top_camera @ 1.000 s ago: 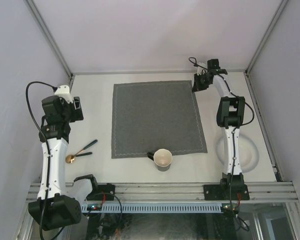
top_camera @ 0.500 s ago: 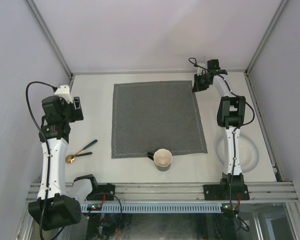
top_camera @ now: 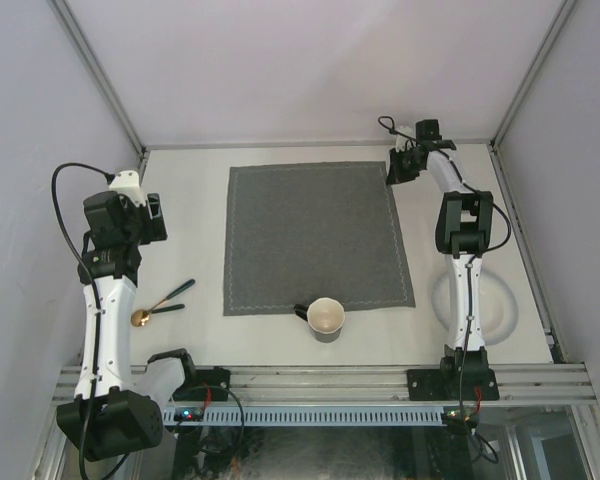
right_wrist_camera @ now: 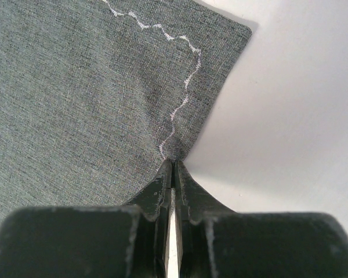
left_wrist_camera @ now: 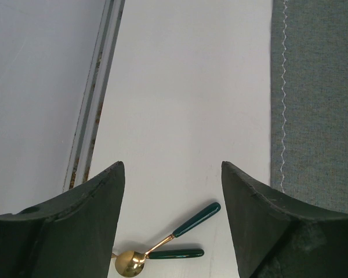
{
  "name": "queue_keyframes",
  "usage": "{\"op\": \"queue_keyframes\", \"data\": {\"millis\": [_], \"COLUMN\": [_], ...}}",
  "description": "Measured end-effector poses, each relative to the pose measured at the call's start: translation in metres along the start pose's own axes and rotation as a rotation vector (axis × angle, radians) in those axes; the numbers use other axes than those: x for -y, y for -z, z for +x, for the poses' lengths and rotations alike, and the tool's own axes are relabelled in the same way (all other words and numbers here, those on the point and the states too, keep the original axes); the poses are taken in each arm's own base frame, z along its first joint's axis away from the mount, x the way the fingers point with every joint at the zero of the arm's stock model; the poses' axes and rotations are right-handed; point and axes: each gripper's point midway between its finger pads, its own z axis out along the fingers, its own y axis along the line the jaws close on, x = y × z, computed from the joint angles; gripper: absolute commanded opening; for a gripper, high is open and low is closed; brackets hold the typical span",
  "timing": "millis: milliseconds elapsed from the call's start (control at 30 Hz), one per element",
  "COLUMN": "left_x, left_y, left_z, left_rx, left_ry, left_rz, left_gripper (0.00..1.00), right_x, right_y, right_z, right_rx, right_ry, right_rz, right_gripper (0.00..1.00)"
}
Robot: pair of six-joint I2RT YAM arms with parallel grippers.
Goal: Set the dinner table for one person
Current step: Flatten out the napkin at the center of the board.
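- Right tool (right_wrist_camera: 173,165): jaws pressed together, pinching the edge of a square grey woven cloth mat with wavy white stitching (right_wrist_camera: 75,92), just short of the mat's far right corner.
- The cloth puckers at the tips. The corner beyond them throws a shadow on the surface below.
- Large flat off-white matte rectangular worktop (right_wrist_camera: 290,116): lies beneath and to the right of this tool. It carries every item listed here.
- Left tool (left_wrist_camera: 173,174): jaws wide apart, holding nothing. It hangs above the bare left strip of the worktop, touching nothing.
- Between this tool's tips, on the near side: a spoon with a gold bowl and dark green handle (left_wrist_camera: 162,246). A second dark green handle (left_wrist_camera: 177,253) lies beside it, meeting it near the bowl. What that handle belongs to cannot be told.
- To the right of this tool runs the mat's stitched left edge. To its left runs a thin aluminium rail (left_wrist_camera: 95,92) along the worktop's edge.
- Dark round cup with a pale interior (top_camera: 325,318): upright at the mat's near edge, well apart from both tools.
- Round white plate (top_camera: 495,300): flat on the worktop, well back from the right tool towards its base, partly hidden by that arm.
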Motion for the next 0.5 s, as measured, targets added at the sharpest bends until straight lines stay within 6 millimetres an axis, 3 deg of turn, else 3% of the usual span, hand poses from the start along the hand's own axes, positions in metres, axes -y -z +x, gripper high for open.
{"op": "queue_keyframes", "data": {"millis": [500], "left_x": [0.0001], "left_y": [-0.0001], "left_z": [0.0000], "left_rx": [0.000], "left_ry": [0.000], "left_rz": [0.000], "left_gripper": [0.72], "right_x": [0.0073], "right_y": [0.0052], "right_z": [0.0034], "right_rx": [-0.005], "right_ry": [-0.034], "right_rz": [0.051], "right_gripper": [0.00]}}
